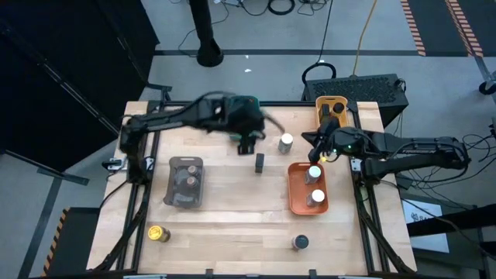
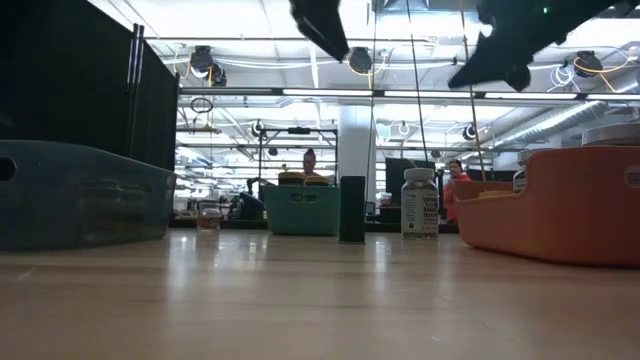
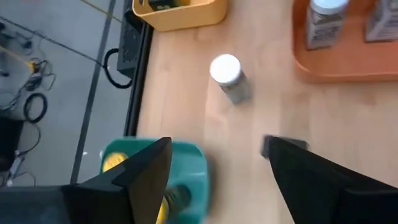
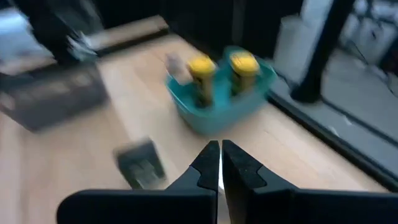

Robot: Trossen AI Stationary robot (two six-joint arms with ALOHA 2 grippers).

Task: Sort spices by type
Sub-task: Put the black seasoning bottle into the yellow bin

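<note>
Two pincers up over my wooden table (image 1: 232, 217), left gripper (image 1: 246, 144) fingers apart above the teal tray (image 3: 193, 168), right gripper (image 1: 316, 155) pinched together over the smooth orange tray (image 1: 296, 198), slim black jar (image 1: 259, 162) upright between.

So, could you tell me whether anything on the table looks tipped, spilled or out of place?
Nothing tipped or spilled. Five jars stand loose outside the trays: yellow-topped jar, dark-topped jar, white-topped jar, slim black jar, small jar by the teal tray.

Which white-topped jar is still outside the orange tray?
The white-topped jar standing alone on the bare table beside the yellow tray; the other two sit inside the orange tray.
</note>
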